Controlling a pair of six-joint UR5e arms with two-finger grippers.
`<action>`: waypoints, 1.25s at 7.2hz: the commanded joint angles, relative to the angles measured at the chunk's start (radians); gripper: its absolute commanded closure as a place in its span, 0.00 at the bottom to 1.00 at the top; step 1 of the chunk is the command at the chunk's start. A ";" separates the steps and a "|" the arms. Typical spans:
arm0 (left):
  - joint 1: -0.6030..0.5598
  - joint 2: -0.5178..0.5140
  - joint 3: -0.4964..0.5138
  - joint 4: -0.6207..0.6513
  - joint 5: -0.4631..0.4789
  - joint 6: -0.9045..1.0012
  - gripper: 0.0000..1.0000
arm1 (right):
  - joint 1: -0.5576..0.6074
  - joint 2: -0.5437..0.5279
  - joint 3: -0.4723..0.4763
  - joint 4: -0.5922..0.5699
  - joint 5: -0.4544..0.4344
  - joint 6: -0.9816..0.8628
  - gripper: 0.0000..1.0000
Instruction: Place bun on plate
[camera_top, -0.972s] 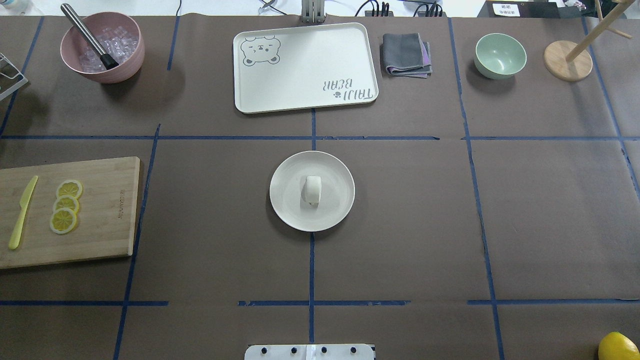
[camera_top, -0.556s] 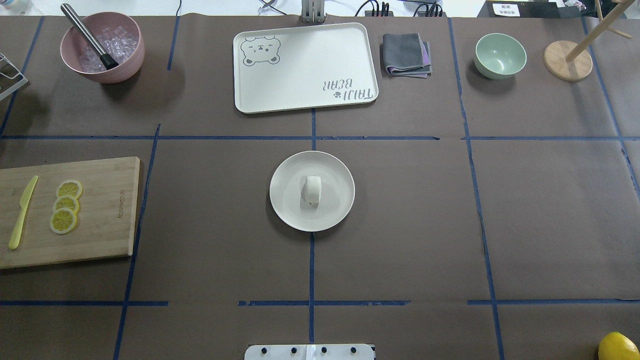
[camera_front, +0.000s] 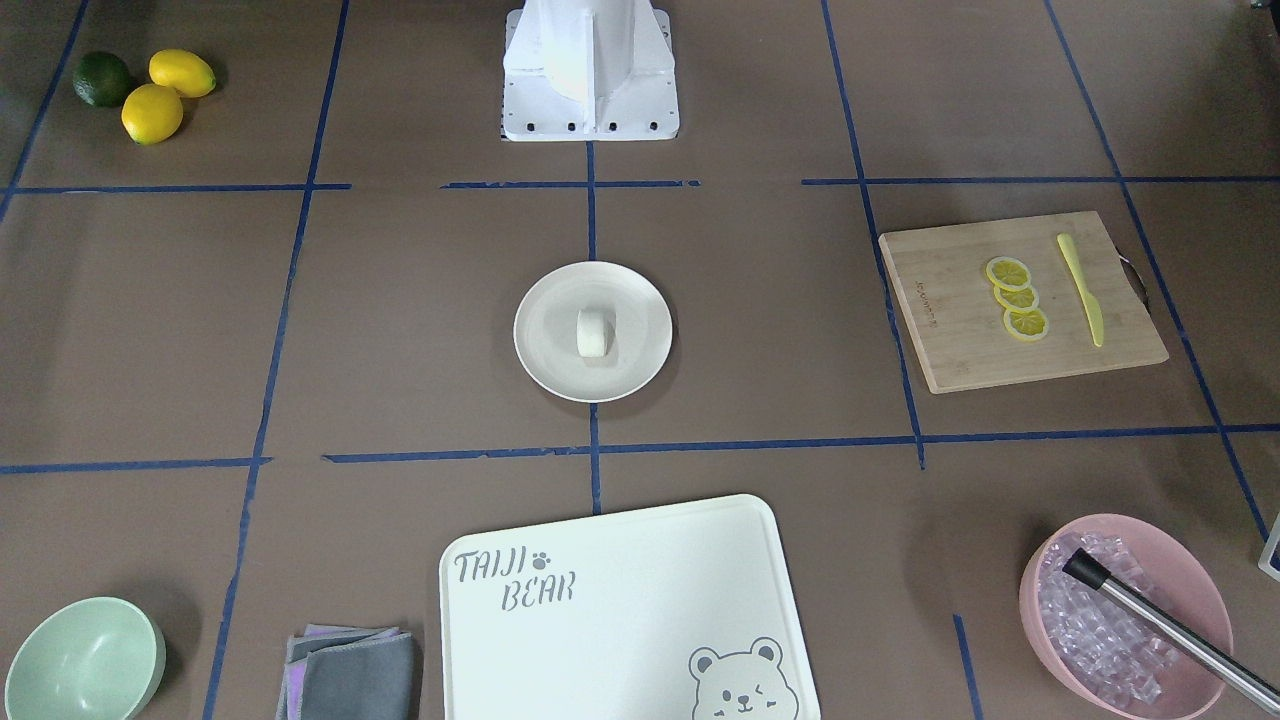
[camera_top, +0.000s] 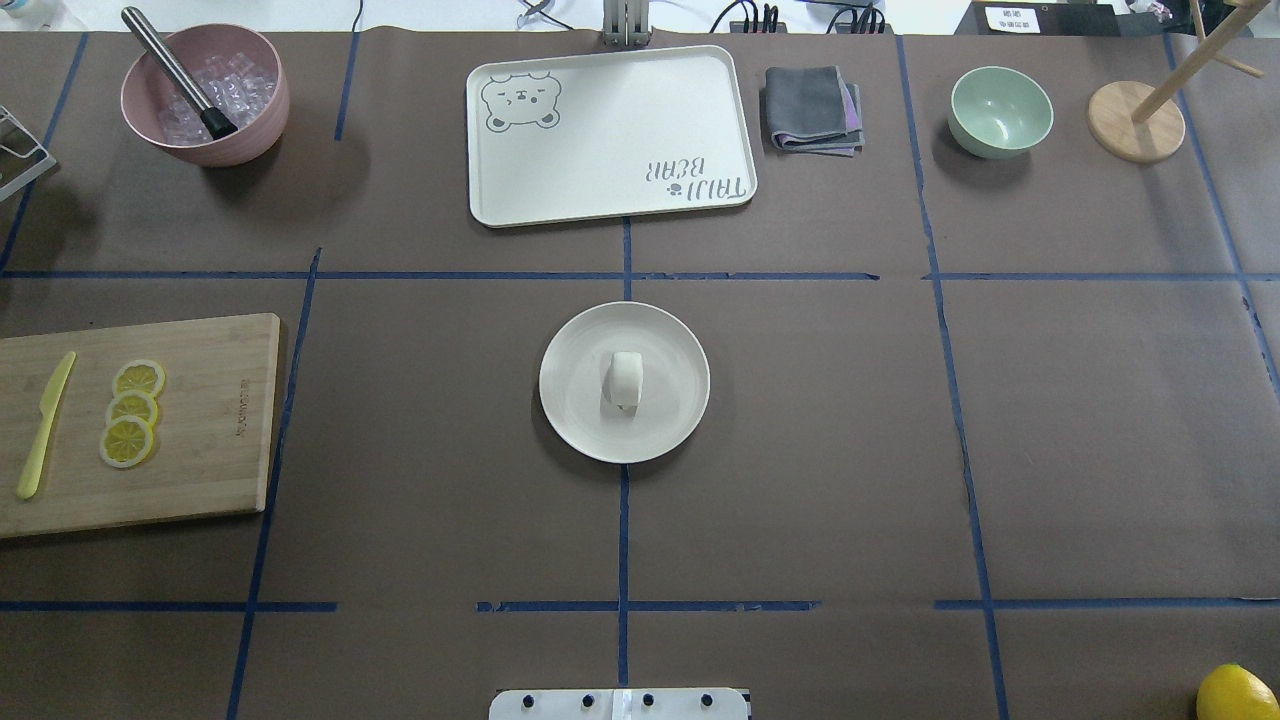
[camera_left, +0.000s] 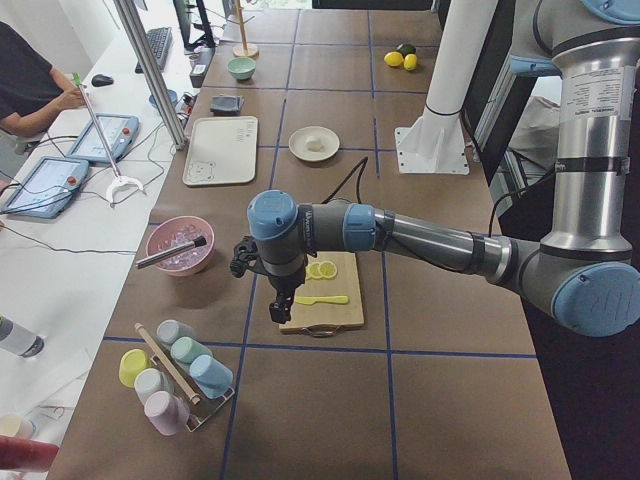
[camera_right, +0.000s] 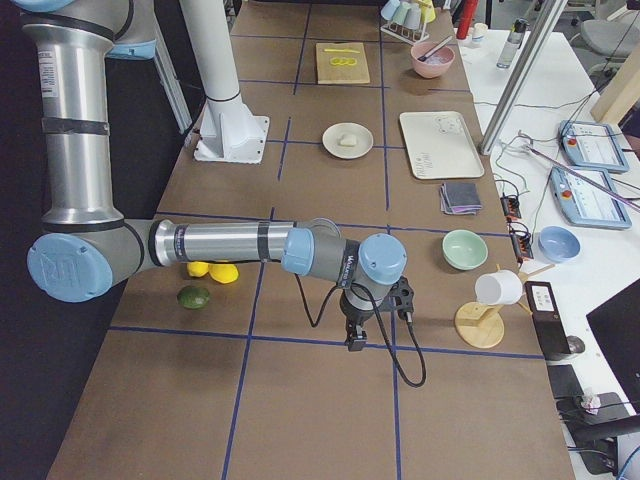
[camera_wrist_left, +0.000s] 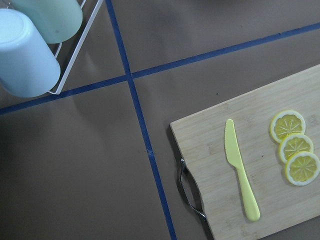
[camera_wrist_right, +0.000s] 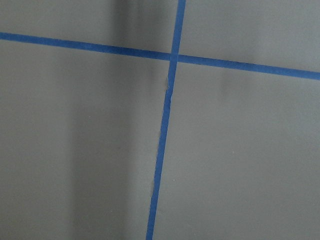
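Guarding a settled bun

Your white steamed bun (camera_top: 625, 380) sits near the middle of the round cream plate (camera_top: 575, 425), so the risk is a knock: smooth and rounded, it may roll if an arm sweeps in. Left tool (camera_left: 281, 303) hangs by the bamboo cutting board (camera_left: 322, 292), right tool (camera_right: 355, 338) over bare brown paper (camera_right: 330, 400); whether either is apart, you cannot tell. Blue tape (camera_top: 623, 540) grids the desk (camera_top: 850, 450); a person (camera_left: 30, 85) sits alongside.

The bun (camera_top: 625, 380) looked smooth and matt, the plate (camera_top: 580, 410) faintly glossy, the cutting board (camera_top: 200, 470) bare wood, the table cover (camera_top: 800, 450) matt brown paper.
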 joint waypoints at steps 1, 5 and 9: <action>0.002 0.004 0.015 -0.015 0.002 -0.044 0.00 | -0.010 -0.006 -0.013 0.049 -0.002 -0.001 0.00; 0.002 0.051 -0.010 -0.031 -0.003 -0.044 0.00 | -0.010 -0.021 -0.061 0.166 0.006 -0.013 0.00; 0.000 0.067 -0.028 -0.092 -0.058 -0.047 0.00 | -0.010 -0.005 -0.067 0.168 0.042 -0.001 0.00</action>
